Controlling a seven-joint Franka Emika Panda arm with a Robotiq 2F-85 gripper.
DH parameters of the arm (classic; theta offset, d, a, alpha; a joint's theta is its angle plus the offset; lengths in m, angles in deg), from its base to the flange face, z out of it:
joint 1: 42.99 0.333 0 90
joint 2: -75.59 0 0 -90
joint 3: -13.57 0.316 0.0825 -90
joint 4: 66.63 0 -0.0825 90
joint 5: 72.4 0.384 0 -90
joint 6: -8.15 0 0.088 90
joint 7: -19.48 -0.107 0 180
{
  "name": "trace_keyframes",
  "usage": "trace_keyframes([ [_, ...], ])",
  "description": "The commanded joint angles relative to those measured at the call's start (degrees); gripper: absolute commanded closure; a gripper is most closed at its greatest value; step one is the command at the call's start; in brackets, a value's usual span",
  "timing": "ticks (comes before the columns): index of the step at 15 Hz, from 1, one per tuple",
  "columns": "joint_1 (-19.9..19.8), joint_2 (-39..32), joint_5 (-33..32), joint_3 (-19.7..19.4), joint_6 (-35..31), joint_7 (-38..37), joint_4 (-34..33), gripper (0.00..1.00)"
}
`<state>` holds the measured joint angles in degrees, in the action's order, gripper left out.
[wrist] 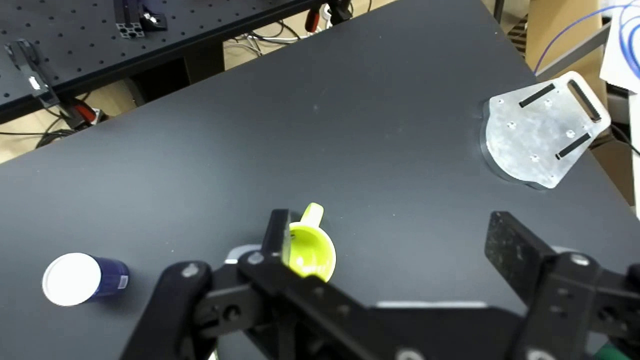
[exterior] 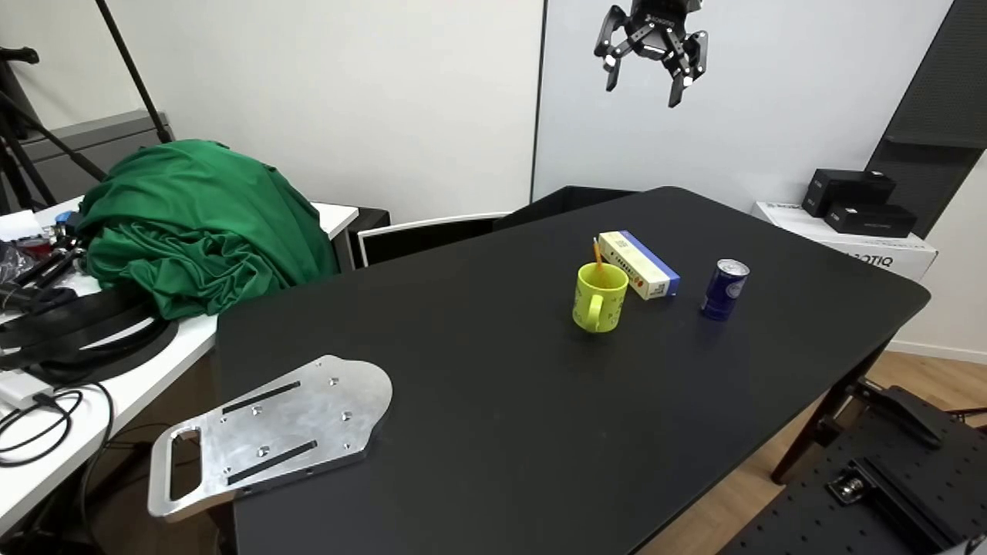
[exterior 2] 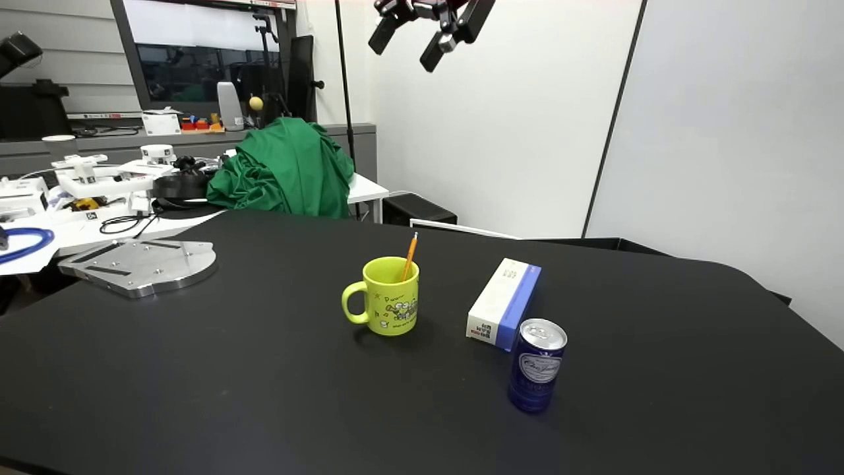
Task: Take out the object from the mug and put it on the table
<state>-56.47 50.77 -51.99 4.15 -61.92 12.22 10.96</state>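
The yellow-green mug stands upright on the black table (exterior: 493, 432), shown in both exterior views (exterior: 611, 307) (exterior 2: 397, 309). The orange stick leans inside it with its upper end above the rim, visible in both exterior views (exterior: 597, 253) (exterior 2: 411, 254). My gripper (exterior: 643, 93) is open and empty, high above the table and well apart from the mug; it also shows at the top of an exterior view (exterior 2: 403, 55). In the wrist view, the gripper's (wrist: 392, 240) left finger covers part of the mug (wrist: 320, 252). The stick is hidden there.
A white-and-blue box (exterior: 636, 266) (exterior 2: 504, 297) lies beside the mug. A dark blue can (exterior: 725, 289) (exterior 2: 538, 369) (wrist: 85, 279) stands beyond the box from the mug. A metal plate (exterior: 301, 420) (wrist: 540, 130) lies at the table's edge, near a white desk with green cloth (exterior: 200, 223).
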Motion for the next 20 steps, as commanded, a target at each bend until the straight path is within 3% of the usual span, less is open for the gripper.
trace_keyframes([
  [1, -1.7, -8.8, 3.2, 1.0, 4.3, -2.5, -11.6, 0.00],
  [10, -4.1, -23.6, 4.2, 3.0, 7.7, -5.3, -26.1, 0.00],
  [20, -5.7, -38.1, 6.7, 5.2, 16.1, -5.5, -39.1, 0.00],
])
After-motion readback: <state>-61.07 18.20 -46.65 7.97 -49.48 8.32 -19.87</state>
